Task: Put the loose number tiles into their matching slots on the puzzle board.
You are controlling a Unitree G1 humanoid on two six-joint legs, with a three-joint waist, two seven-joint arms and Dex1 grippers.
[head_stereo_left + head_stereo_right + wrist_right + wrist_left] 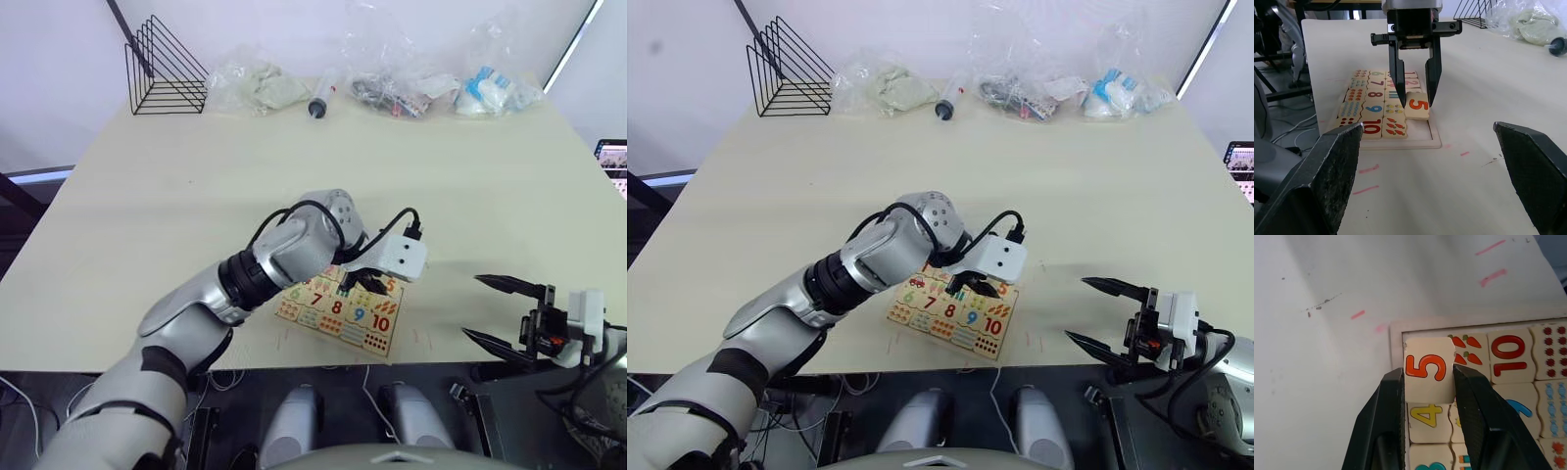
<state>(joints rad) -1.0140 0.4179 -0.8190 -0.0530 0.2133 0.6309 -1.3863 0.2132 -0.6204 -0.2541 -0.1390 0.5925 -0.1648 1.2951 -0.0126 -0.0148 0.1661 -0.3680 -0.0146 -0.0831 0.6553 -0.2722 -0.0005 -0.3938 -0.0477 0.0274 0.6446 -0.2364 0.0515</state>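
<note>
The puzzle board (384, 349) lies near the table's front edge, its rows filled with coloured numbers and counting pictures. My left gripper (370, 285) hangs over the board's upper right corner and is shut on a loose number tile with an orange 5 (1429, 369). In the right wrist view the tile 5 (1418, 106) is held tilted above the end slot of the upper row, beside the board's rim (1415, 143), with the black fingers (1397, 73) on both sides. The tile 4 (1426, 417) lies in the slot beside it. My right gripper (475, 306) stands open off the board's right, holding nothing.
A black wire rack (162, 73) stands at the back left. Plastic bags (257, 86) and a syringe (321, 98) lie along the far edge, with more bags (495, 90) at the back right. Small pink marks (1370, 169) dot the table near the board.
</note>
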